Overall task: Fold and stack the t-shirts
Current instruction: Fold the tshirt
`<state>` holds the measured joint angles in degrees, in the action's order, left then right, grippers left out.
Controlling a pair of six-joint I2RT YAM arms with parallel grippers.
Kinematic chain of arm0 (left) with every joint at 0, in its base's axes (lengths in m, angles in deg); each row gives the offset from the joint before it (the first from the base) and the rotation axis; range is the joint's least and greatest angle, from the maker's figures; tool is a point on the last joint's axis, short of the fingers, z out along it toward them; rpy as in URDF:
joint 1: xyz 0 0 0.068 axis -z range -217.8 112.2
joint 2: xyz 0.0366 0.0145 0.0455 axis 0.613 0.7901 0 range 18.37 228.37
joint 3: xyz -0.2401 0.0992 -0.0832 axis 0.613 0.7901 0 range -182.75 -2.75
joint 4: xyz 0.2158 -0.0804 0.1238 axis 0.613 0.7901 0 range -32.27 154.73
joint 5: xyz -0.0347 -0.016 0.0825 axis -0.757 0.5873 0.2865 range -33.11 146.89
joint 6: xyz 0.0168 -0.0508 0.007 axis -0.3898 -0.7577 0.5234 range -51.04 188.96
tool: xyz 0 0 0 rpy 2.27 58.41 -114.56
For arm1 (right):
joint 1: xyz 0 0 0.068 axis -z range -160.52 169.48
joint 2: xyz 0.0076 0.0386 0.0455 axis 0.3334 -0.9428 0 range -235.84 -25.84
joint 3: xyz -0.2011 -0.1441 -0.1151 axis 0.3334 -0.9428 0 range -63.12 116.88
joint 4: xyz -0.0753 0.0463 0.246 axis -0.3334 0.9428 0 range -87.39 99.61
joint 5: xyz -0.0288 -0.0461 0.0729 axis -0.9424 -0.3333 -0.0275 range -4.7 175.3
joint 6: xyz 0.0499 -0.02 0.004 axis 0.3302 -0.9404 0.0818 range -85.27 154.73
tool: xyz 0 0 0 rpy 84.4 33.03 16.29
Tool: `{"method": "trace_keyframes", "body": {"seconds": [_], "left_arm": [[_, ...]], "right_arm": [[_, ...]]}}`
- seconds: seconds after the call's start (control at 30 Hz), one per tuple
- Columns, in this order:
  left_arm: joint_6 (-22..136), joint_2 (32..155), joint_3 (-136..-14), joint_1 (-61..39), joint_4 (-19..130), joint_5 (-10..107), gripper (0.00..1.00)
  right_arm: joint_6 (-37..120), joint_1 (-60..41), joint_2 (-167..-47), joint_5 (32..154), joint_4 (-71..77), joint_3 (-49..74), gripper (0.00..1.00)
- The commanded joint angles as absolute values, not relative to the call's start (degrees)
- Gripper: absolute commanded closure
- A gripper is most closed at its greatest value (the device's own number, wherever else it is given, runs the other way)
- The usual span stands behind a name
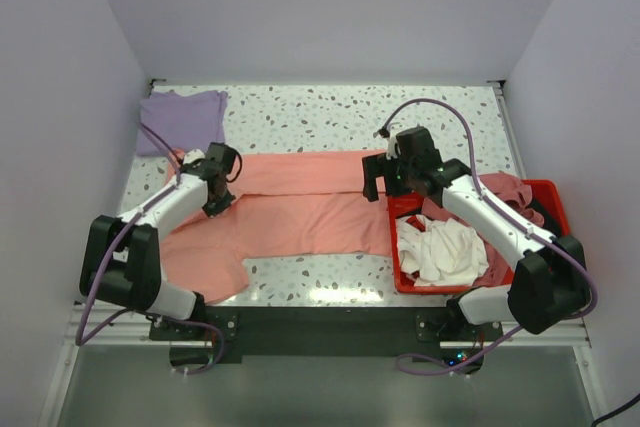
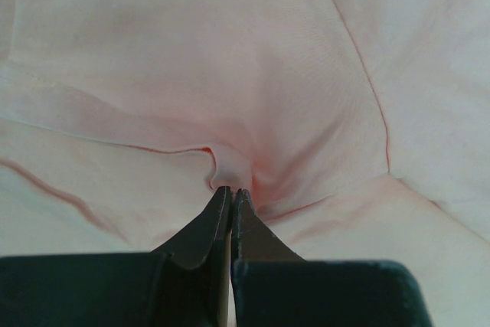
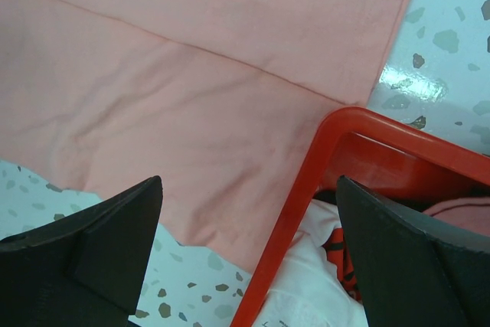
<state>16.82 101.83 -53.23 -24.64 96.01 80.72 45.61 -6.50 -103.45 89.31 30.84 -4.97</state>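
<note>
left hand (image 2: pixel 231 191) low, tight on salmon tee (image 2: pixel 230 59)

Salmon-pink tee (image 1: pixel 300 212) spread mid-table; lavender tee (image 1: pixel 180 117) flat far-left; white tee (image 1: pixel 440 247), dusty-pink tee (image 1: pixel 510 192) crumpled right.

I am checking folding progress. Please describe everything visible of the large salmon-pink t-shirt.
The salmon-pink t-shirt is plain, soft cloth, spread across the speckled table with light creases, one sleeve pointing toward the near edge. Its right end reaches the red bin. The left gripper is shut on a pinched ridge near its left end; the open right gripper hovers above its right end.
</note>
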Motion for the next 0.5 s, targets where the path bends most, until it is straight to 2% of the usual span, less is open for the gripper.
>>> {"method": "trace_keyframes", "body": {"seconds": [0.0,0.23,0.27,0.33,0.47], "left_arm": [[12.6,99.8,-51.8,-23.4,97.9,82.7,1.00],[11.0,99.7,-50.2,-21.1,97.6,81.9,0.99],[10.9,99.6,-50.2,-20.9,97.9,81.9,0.96],[10.7,99.5,-50.4,-20.3,98.7,82.1,0.84],[10.9,98.0,-50.2,-19.3,100.0,81.6,0.66]], "right_arm": [[45.0,-6.5,-103.4,89.7,29.5,-5.0,0.01],[44.9,-6.5,-103.6,89.4,29.5,-5.1,0.01],[44.9,-6.6,-103.5,89.4,29.5,-5.1,0.01],[44.9,-6.5,-103.4,89.4,29.4,-5.3,0.01],[44.9,-6.6,-103.3,89.4,29.5,-5.4,0.01]]}}
